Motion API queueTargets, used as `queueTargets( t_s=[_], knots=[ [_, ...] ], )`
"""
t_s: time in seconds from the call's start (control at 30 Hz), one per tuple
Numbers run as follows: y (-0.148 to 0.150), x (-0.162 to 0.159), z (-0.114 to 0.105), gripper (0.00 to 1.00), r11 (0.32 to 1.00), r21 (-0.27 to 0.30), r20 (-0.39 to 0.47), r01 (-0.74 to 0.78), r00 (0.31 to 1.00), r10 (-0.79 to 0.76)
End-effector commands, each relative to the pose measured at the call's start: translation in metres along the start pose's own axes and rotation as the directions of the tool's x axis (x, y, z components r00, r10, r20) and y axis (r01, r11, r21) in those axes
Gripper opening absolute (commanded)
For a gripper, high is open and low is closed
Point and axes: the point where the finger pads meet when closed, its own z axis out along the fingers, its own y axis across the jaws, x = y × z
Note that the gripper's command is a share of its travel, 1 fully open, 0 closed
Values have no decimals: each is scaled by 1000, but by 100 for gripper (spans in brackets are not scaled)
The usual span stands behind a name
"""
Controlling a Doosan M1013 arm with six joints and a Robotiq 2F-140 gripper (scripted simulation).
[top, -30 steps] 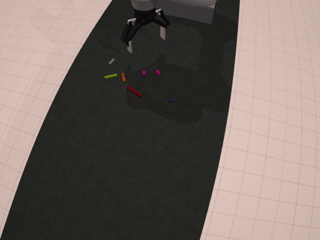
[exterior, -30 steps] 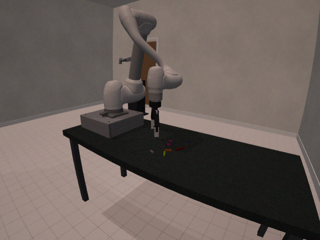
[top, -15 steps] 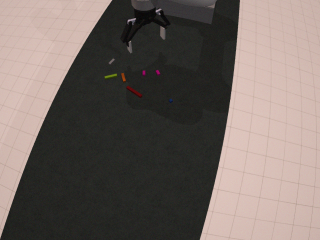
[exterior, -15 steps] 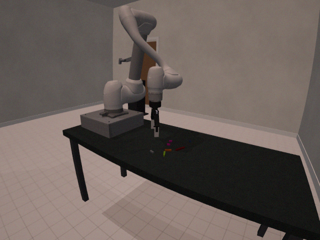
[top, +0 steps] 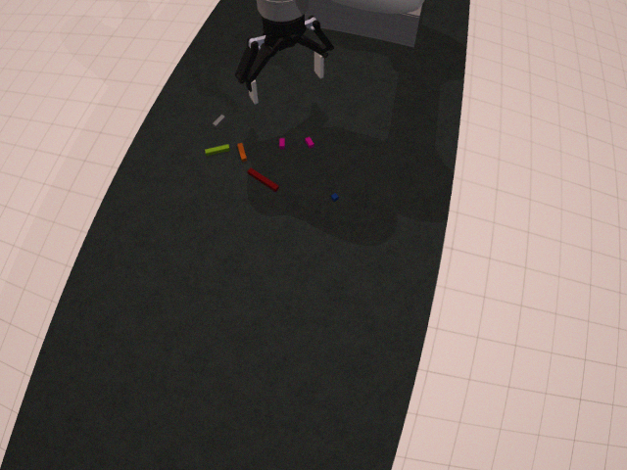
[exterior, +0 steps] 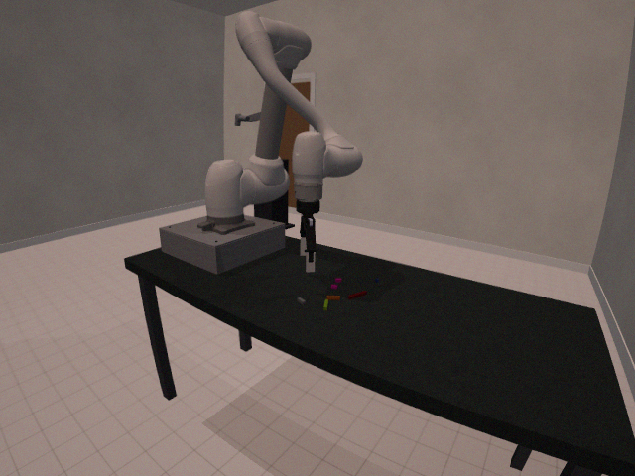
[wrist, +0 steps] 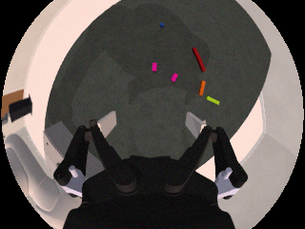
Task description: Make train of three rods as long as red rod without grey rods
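My gripper (top: 286, 80) hangs open and empty above the table, near the robot base, apart from all rods; it also shows in the wrist view (wrist: 152, 122). The red rod (top: 263, 179) lies flat at a slant. An orange rod (top: 242, 151) lies just beyond its upper end, and a lime rod (top: 217, 149) lies left of the orange one. Two magenta rods (top: 281, 142) (top: 309, 141) lie side by side with a gap between them. A small blue rod (top: 334, 196) lies alone to the right. A grey rod (top: 217, 119) lies farthest left, nearest my fingers.
The robot's grey base block (exterior: 221, 244) stands on the black table (exterior: 410, 327) behind the rods. The table's long edges run on both sides of the rods in the overhead view.
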Motion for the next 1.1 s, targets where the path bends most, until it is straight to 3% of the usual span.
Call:
queueTargets(
  t_s=[0.0,0.33,0.4,0.47,0.67,0.9,0.97,1.0,1.07],
  knots=[
    [5,2,0,100,995,0,0,-98,995,98],
    [28,11,-1,100,864,0,0,-503,864,503],
    [28,11,-1,100,864,0,0,-503,864,503],
    [36,14,-1,100,785,0,0,-619,785,619],
    [48,18,-1,100,630,0,0,-776,630,776],
    [62,23,0,100,396,0,0,-918,396,918],
    [62,23,0,100,396,0,0,-918,396,918],
    [67,24,0,100,314,0,0,-949,314,949],
    [71,26,0,100,240,0,0,-971,240,971]
  ],
)
